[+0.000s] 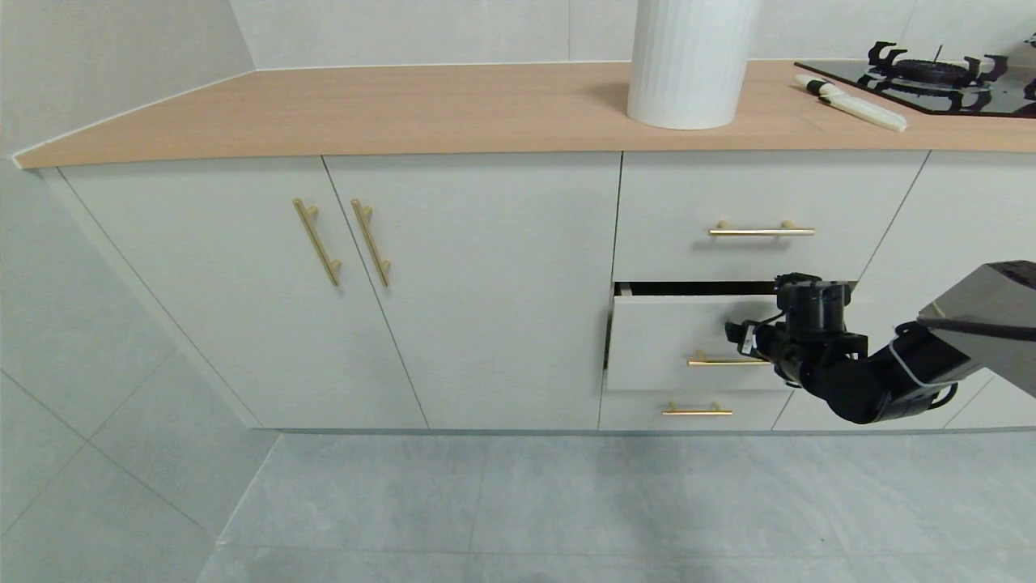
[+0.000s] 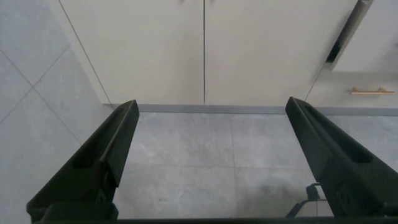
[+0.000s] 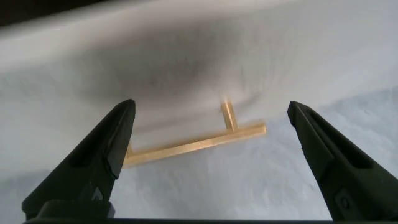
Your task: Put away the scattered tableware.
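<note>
Presently right claw [image 3: 210, 118] spread facing handle [image 3: 193, 144]; drawer [image 1: 664, 340] ajar

— Head view, lighting: what do we enter?
— Bright, even, diffuse, from overhead. The white vessel [image 1: 688, 65] lays one soft shadow to its left on the worktop [image 1: 364, 109]. The top drawer handle [image 1: 761, 231] has a faint shadow beneath it, and the open drawer gap [image 1: 696, 287] is black.
— Glare?
— We log a pale sheen on the hob glass [image 1: 999, 95].
— Distortion?
— The worktop edge bows and the cabinet seams lean outward toward the sides.
— Wrist views?
— Right: the drawer front [image 3: 280, 62] is smeared, with a broad grey shadow around the handle [image 3: 193, 146]. Left: the floor tiles [image 2: 205, 168] are unevenly lit.
</note>
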